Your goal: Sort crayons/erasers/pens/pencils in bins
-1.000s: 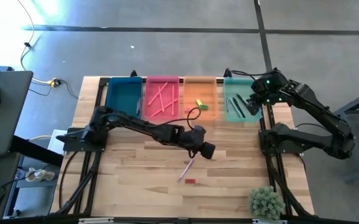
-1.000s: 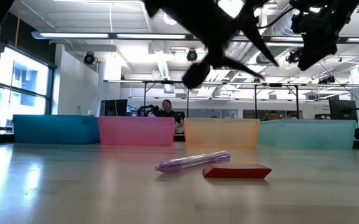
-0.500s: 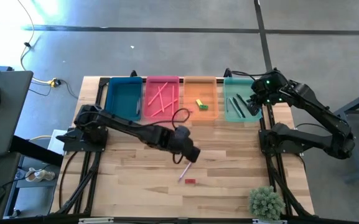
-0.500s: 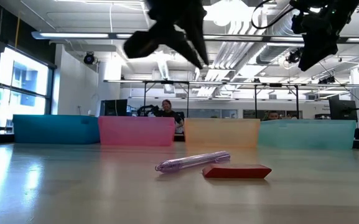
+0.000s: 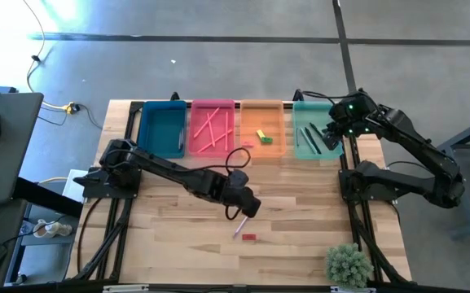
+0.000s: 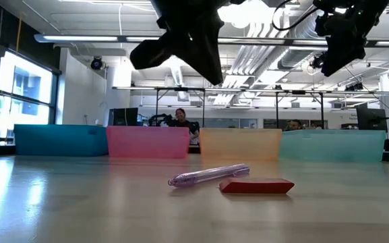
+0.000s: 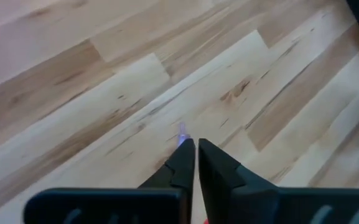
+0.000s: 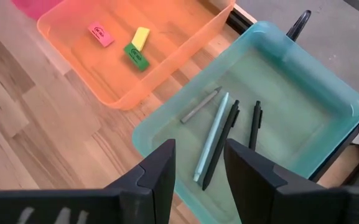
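High view: four bins sit in a row at the far edge of the wooden table (image 5: pixel 177 212). From left to right they are the teal-blue bin (image 5: pixel 161 128), the pink-red bin (image 5: pixel 213 128), the orange bin (image 5: pixel 263 129) and the mint-green bin (image 5: pixel 313 130).

The pink-red bin holds a few long thin pink pencils (image 5: pixel 211 130) that cross each other. I cannot count them for sure.

The orange bin holds three erasers. One is a yellow eraser (image 8: pixel 140 38), one is a green eraser (image 8: pixel 137 56) touching it, and one is a pink eraser (image 8: pixel 100 34) a little way off.

The mint-green bin holds four sticks. Two are black pens (image 8: pixel 221 144), one is a light blue pen (image 8: pixel 211 145) and one is a grey pen (image 8: pixel 198 106).

Two things lie loose on the table, near the front. One is a pale purple pen (image 6: pixel 209 175). The other is a red eraser (image 6: pixel 256 185), just beside it.

The left end effector (image 5: pixel 248 207) hangs in the air over the far end of the purple pen. Its two fingers (image 7: pixel 182 163) are pressed together and grip nothing.

The right end effector (image 8: pixel 196 168) waits above the mint-green bin. Its fingers are apart and hold nothing.

A small green plant (image 5: pixel 348 264) stands at the front right corner of the table.
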`<control>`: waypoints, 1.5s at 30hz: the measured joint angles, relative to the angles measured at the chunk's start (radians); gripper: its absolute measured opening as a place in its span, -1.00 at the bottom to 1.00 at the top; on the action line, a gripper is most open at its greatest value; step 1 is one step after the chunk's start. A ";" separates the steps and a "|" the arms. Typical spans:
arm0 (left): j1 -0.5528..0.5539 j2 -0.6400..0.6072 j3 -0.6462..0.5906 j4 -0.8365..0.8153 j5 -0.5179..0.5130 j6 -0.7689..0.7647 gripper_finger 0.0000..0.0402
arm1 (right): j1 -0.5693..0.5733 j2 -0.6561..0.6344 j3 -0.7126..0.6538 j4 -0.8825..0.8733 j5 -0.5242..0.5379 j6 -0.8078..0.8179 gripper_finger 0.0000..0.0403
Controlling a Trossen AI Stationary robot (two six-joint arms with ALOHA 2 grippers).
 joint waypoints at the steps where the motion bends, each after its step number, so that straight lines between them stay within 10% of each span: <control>1: 0.000 0.000 0.000 0.004 -0.002 0.011 -0.92 | 0.000 0.000 0.000 0.000 0.000 0.004 -0.36; 21: 0.001 0.071 0.000 0.136 0.049 0.018 -0.19 | 0.000 0.001 0.000 0.010 0.000 0.022 -0.36; 45: 0.000 0.193 0.002 0.193 0.141 0.042 -0.22 | 0.000 0.005 0.000 0.040 0.005 0.050 -0.36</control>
